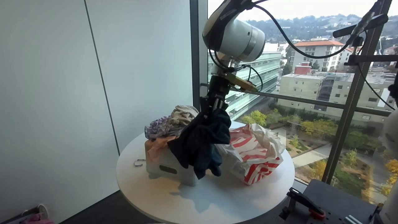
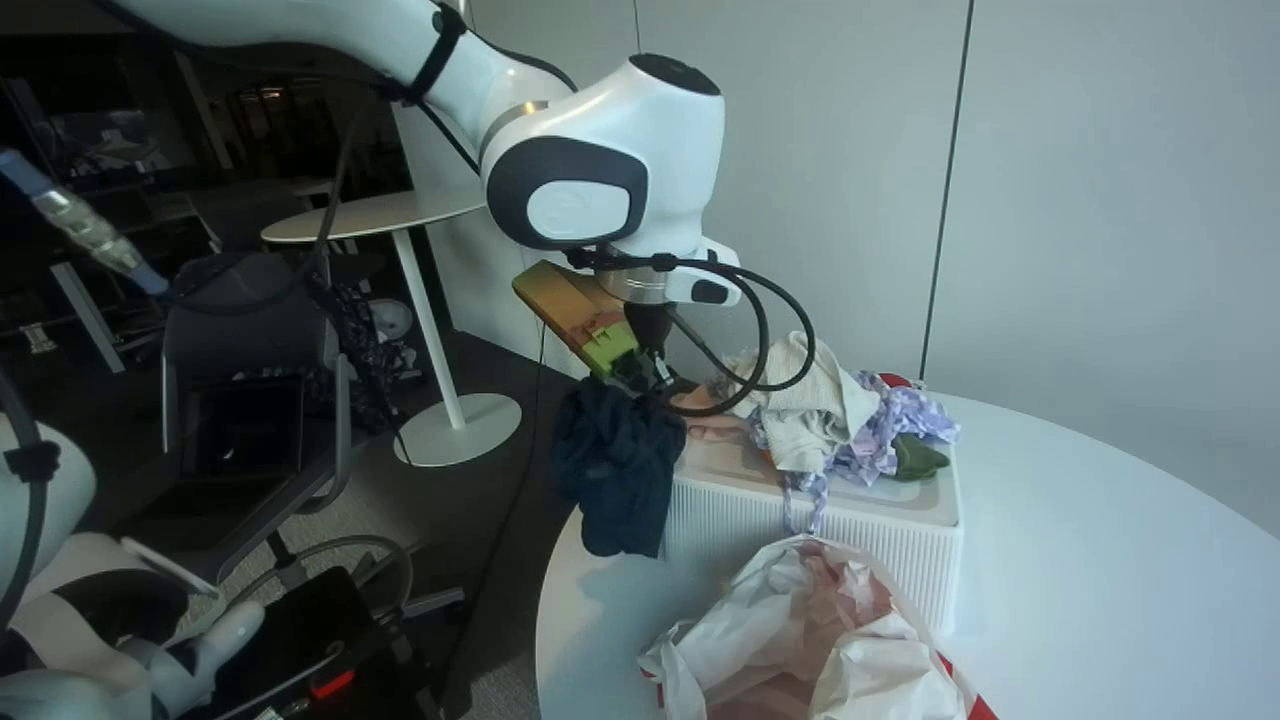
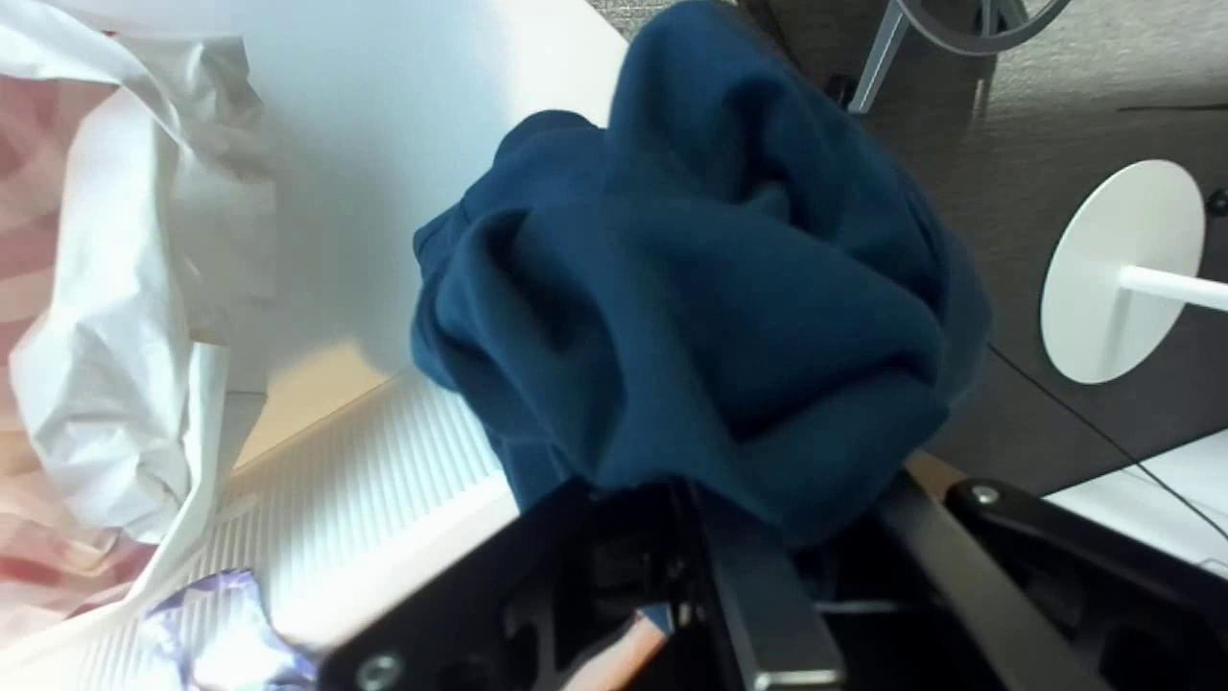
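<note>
My gripper (image 1: 214, 110) is shut on a dark navy cloth (image 1: 202, 143), which hangs crumpled from it in both exterior views. Folds of this cloth (image 3: 710, 307) hide the fingertips in the wrist view. The hanging cloth is beside a white ribbed box (image 2: 905, 560) and overlaps its edge in both exterior views; whether they touch I cannot tell. On the box lie a beige cloth (image 2: 815, 405), a purple patterned cloth (image 2: 905, 420), an orange cloth (image 1: 157, 149) draped over the edge, and a dark green cloth (image 2: 918, 458).
A crumpled white and red striped bag (image 1: 261, 155) stands on the round white table (image 1: 168, 202) near the box. A small curved object (image 1: 139, 162) lies beside the box's left end. A window and wall border the table. Black cables (image 2: 765, 330) loop around the wrist.
</note>
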{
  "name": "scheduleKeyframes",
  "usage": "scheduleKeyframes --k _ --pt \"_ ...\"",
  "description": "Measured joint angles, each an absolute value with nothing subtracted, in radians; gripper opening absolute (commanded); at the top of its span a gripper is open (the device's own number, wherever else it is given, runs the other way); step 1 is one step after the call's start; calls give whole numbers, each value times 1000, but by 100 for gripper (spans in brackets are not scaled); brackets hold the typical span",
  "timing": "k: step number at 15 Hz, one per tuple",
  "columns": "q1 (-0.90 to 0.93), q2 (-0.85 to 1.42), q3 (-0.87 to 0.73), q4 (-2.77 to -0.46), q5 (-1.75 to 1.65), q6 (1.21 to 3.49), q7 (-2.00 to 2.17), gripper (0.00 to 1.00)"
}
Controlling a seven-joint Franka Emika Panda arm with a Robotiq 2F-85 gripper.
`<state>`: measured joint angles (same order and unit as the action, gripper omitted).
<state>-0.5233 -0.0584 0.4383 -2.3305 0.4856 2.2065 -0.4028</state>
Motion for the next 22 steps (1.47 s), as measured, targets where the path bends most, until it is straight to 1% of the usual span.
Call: scheduleKeyframes --k 2,4,7,10,12,18,22 --pt "-398 -172 285 -2363 481 2162 -313 5" --pt "-316 -285 165 -2403 439 2130 -205 5" --pt "-268 -424 62 -2455 321 2109 -28 5" --pt "-268 -502 26 -2485 193 2105 151 5" --pt "-276 -511 24 -2491 111 2106 269 5" --pt "-297 -464 25 -2495 -54 2120 503 5" --pt "-304 -412 24 -2490 -111 2214 579 5"
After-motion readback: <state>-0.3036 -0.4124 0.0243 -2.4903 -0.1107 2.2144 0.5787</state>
